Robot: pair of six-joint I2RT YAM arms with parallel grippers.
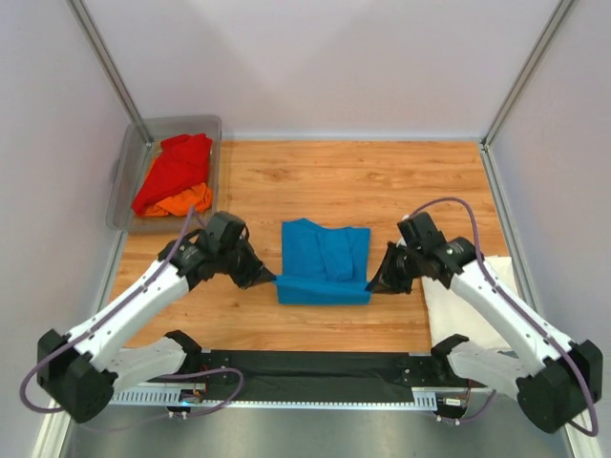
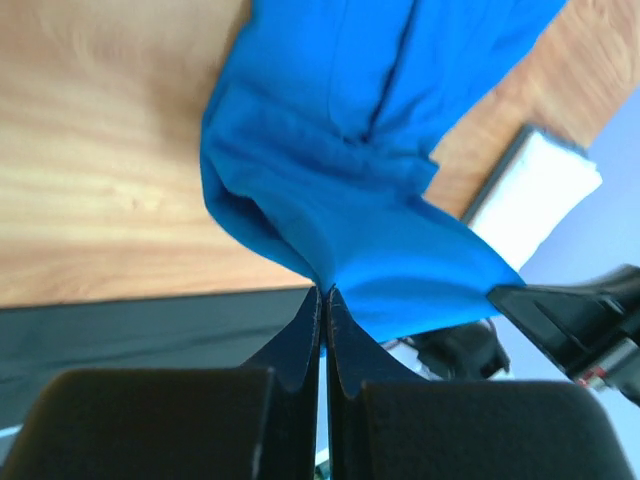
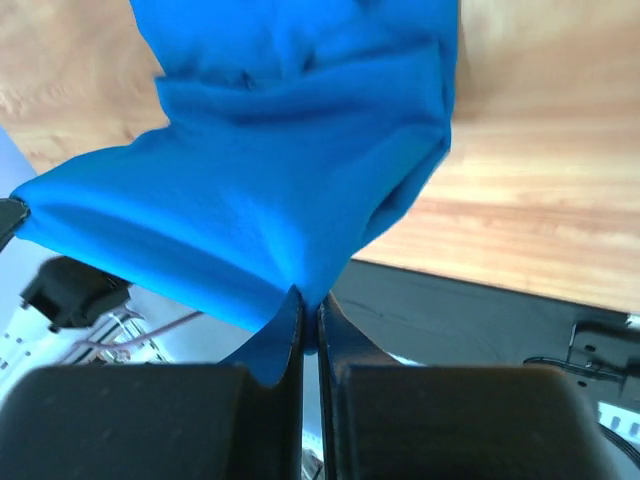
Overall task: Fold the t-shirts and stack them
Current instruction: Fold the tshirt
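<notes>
The bright blue t-shirt (image 1: 323, 260) lies partly folded in the middle of the wooden table, its near edge lifted off the wood. My left gripper (image 1: 273, 279) is shut on its near left corner; the cloth (image 2: 330, 190) runs up from my closed tips. My right gripper (image 1: 370, 284) is shut on its near right corner, the cloth (image 3: 270, 190) stretched above the tips. A red t-shirt (image 1: 175, 168) and an orange t-shirt (image 1: 181, 201) lie crumpled in the grey tub (image 1: 134, 162) at the far left. A white t-shirt (image 1: 468, 305) lies under my right arm.
A black mat (image 1: 315, 367) runs along the table's near edge between the arm bases. Metal frame posts (image 1: 105, 62) stand at the back corners, with pale walls on both sides.
</notes>
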